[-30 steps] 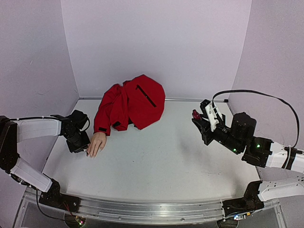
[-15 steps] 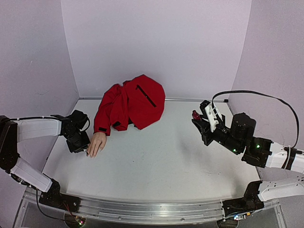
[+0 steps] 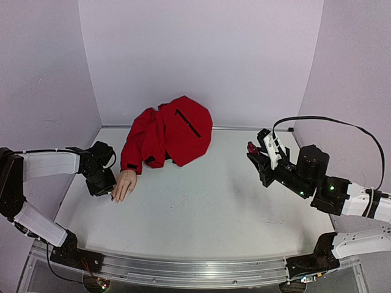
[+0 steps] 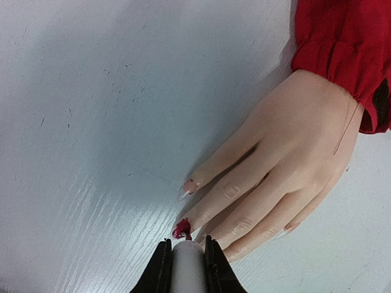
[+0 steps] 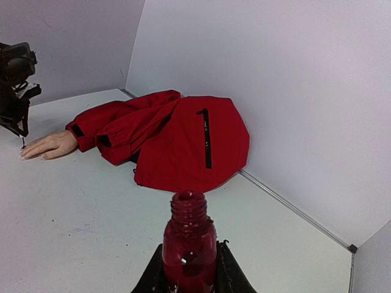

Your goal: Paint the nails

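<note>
Grips a white brush cap (image 4: 186, 271) in the left pincer (image 4: 186, 256), brush end down at a red-daubed nail (image 4: 182, 229) of the mannequin hand (image 4: 287, 159) lying flat on the counter (image 4: 91, 122), next to a bare nail (image 4: 188, 187). Risks smearing polish over skin or counter through too much pressure or a sideways drag, or nudging the hand off line. Further right, clamps the uncapped polish bottle (image 5: 189, 244) upright in the right pincer (image 5: 189, 271), well apart from the hand; risks a spill with any tilt.
</note>
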Tool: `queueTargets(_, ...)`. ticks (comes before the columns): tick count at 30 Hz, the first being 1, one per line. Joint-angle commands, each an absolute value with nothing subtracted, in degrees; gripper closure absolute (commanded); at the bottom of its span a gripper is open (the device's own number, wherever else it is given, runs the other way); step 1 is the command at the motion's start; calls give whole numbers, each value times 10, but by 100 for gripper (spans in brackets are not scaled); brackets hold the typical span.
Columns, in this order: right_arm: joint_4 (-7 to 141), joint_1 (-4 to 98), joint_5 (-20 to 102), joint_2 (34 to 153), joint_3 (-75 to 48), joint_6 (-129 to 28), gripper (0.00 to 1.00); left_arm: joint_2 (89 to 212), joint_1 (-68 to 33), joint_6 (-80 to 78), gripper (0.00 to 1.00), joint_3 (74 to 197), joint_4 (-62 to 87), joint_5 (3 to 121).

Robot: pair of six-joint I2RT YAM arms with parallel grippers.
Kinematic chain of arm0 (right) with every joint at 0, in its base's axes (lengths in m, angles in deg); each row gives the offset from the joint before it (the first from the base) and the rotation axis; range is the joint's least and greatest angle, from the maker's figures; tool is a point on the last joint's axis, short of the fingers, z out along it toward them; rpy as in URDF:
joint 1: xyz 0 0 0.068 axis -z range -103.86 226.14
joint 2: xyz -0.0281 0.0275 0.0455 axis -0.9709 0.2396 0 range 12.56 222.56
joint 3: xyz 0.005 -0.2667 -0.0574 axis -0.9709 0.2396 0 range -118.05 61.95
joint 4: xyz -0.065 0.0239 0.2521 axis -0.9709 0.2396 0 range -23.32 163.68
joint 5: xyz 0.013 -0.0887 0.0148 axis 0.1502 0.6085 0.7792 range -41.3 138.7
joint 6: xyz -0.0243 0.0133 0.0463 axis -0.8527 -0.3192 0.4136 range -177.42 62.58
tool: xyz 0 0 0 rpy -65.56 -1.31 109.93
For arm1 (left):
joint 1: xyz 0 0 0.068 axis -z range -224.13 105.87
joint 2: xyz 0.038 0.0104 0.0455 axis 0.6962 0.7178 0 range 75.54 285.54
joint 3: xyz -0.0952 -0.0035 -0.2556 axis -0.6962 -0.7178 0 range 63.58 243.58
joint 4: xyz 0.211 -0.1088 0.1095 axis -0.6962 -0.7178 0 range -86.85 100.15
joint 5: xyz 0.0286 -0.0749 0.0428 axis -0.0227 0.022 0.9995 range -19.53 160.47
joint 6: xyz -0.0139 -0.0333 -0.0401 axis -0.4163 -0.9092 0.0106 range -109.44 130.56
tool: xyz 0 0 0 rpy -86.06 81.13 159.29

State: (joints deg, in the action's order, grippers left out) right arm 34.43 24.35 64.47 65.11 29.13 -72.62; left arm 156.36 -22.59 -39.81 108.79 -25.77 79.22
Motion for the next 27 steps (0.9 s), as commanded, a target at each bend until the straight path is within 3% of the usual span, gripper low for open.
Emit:
queueTargets(1,299,245,646,648,288,-725,100,1563,-229,-388,100,1115,-247,806)
queueTargets(27,298,246,644,649,288,-724,100,1556,-229,-393,100,1100,-247,794)
